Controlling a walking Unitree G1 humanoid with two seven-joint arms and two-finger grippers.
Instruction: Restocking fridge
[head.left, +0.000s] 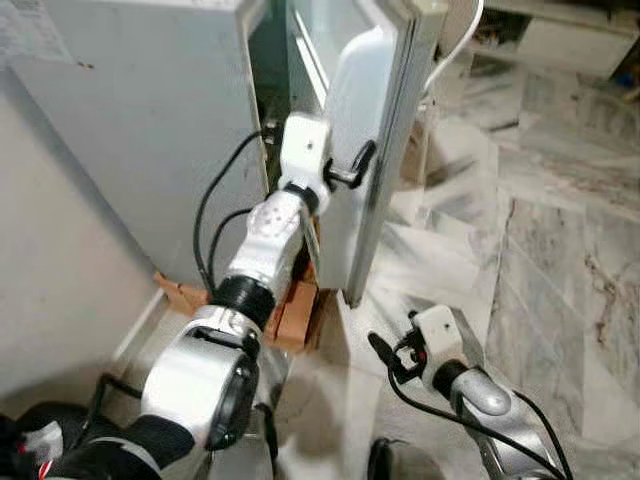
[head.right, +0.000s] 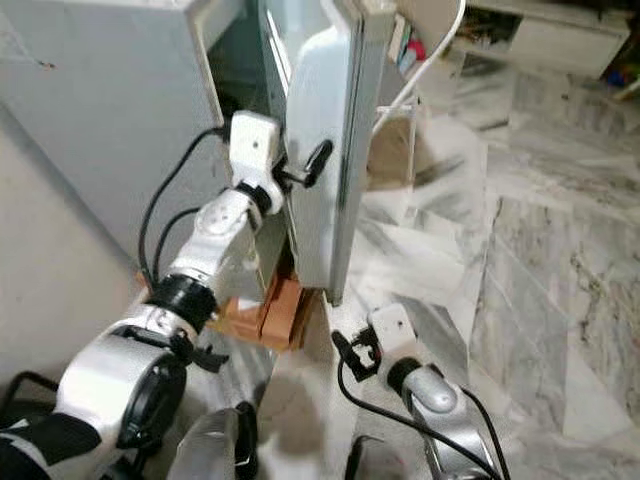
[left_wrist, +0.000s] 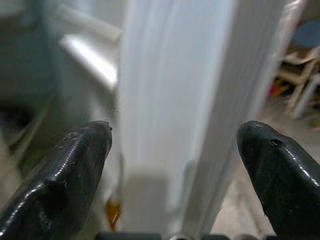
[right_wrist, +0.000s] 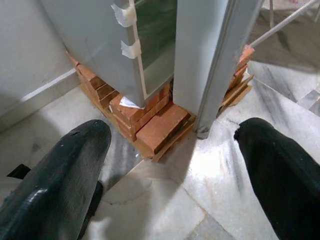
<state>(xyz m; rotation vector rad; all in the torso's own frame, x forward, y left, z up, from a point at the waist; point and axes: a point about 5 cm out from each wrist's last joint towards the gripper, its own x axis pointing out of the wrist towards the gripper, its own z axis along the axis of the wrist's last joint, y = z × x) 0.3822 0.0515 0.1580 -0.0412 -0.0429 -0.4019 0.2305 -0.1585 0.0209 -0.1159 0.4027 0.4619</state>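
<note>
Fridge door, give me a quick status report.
Left gripper open, fingers in front of the white fridge door's inner side. Door ajar. Right gripper open, low over marble floor. Red bricks prop the fridge.

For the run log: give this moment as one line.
task: restock fridge | left gripper: open, at door's inner side | door: ajar | right gripper: open, low, idle | fridge on bricks

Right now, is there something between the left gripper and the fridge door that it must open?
Nothing visible stands between them. The left gripper is already at the edge of the fridge door, its open fingers both on the inner side of that edge. The door stands partly open. The right gripper hangs low over the marble floor.
</note>
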